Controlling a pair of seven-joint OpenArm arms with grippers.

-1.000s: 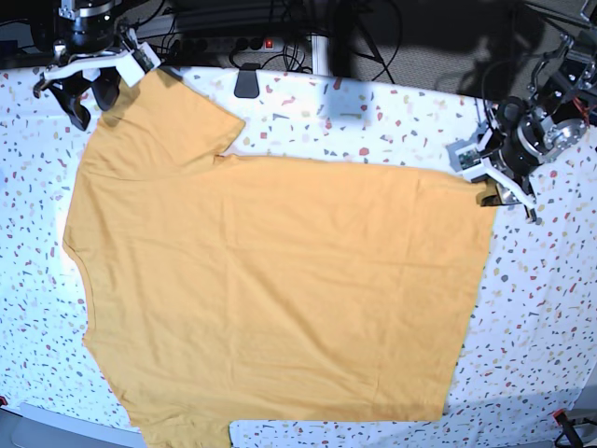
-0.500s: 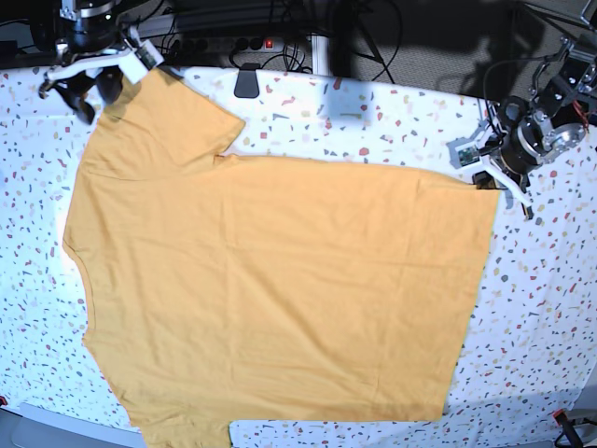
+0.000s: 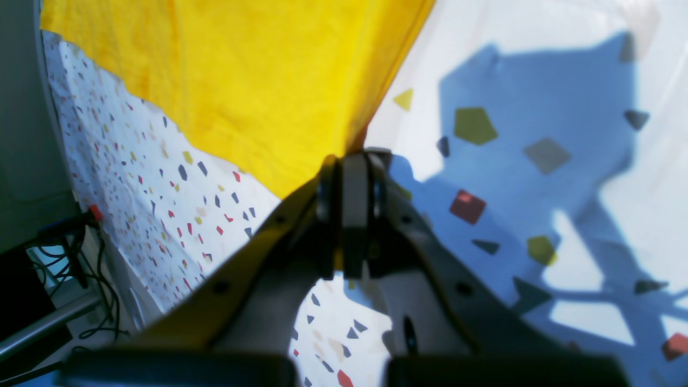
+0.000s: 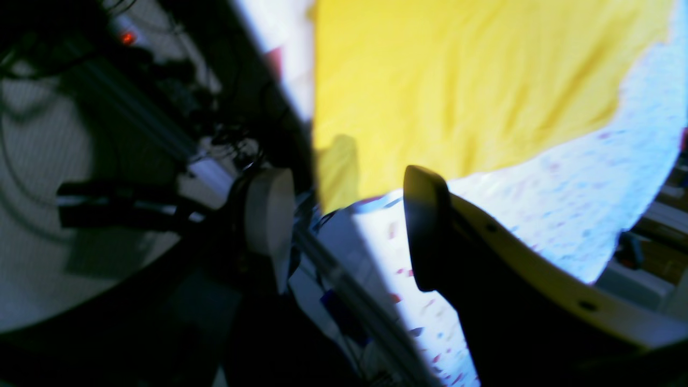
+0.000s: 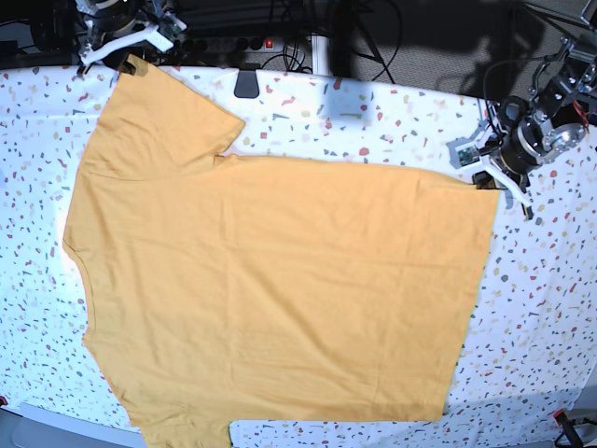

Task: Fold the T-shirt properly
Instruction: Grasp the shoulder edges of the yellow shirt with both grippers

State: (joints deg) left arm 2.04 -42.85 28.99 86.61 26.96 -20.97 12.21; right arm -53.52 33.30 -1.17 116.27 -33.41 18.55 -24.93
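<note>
Since a second ago, your right hand (image 5: 126, 42) is coming down toward the sleeve corner at far left, spread and empty. Your left hand (image 3: 349, 177) is now pinching the shirt (image 5: 270, 289) corner at right. Shirt is lying flat on the surface (image 5: 550, 308); no fold made yet.

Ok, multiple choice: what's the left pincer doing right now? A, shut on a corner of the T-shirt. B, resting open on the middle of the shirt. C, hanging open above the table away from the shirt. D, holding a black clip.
A: in the left wrist view the left pincer is shut with a corner of the yellow T-shirt pinched between its fingers.
</note>
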